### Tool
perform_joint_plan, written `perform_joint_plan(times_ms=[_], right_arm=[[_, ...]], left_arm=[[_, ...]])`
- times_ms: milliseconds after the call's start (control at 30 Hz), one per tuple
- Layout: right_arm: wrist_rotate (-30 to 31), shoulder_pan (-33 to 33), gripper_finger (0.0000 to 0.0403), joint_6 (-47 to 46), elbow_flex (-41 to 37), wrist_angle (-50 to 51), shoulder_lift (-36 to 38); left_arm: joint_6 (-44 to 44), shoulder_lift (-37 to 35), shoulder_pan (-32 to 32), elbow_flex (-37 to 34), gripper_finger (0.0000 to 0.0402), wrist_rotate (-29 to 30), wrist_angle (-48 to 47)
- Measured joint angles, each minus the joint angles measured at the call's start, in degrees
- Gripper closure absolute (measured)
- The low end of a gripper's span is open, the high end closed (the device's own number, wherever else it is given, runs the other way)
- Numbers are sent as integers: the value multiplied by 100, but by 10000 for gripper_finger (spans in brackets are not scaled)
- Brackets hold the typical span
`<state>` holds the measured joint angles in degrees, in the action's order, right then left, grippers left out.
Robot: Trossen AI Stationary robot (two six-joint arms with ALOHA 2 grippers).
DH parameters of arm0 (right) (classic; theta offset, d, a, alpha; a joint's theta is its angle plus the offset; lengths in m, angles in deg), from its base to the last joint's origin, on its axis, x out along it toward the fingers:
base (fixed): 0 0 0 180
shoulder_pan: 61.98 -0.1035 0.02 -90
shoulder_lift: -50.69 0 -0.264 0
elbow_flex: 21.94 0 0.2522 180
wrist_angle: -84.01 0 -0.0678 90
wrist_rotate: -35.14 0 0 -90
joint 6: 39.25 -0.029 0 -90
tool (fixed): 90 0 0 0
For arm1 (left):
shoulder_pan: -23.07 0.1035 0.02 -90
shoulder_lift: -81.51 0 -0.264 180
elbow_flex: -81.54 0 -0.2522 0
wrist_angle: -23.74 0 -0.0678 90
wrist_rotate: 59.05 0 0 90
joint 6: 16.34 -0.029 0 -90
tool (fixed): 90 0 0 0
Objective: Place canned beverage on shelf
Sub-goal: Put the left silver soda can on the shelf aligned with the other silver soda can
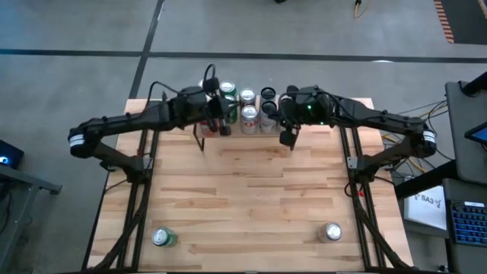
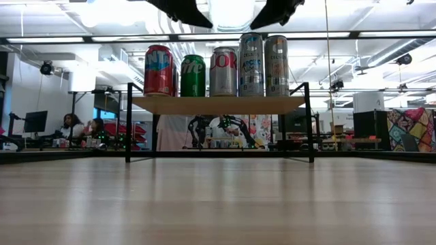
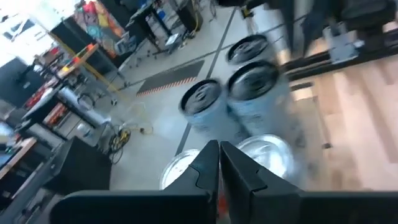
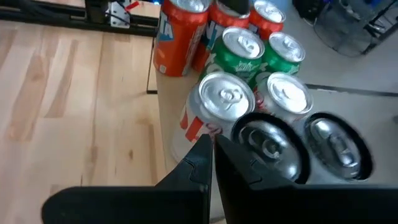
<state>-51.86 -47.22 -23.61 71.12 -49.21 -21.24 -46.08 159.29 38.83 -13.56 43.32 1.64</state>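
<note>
Fingers pressed together on left gripper (image 3: 219, 168) and right gripper (image 4: 212, 163), above shelf (image 2: 218, 104) cans.

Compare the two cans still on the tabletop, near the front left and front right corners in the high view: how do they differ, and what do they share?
The front-left can is green and stands upright, though part of its body shows. The front-right can is silver-grey and seems to stand upright, showing mostly its round top. They share a place on the bare table, off the shelf, far from both grippers.
</note>
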Motion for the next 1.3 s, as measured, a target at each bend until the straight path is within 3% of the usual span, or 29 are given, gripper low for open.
perform_joint_plan(times_ms=[200,567,1300], right_arm=[[0,0,394,35,-423,-238,112],[-6,0,394,-64,-441,32,416],[-25,-15,394,-311,-442,426,620]], left_arm=[[23,413,366,372,402,6,-219],[116,1109,394,1004,402,5,-401],[202,1477,512,1167,402,82,-715]])
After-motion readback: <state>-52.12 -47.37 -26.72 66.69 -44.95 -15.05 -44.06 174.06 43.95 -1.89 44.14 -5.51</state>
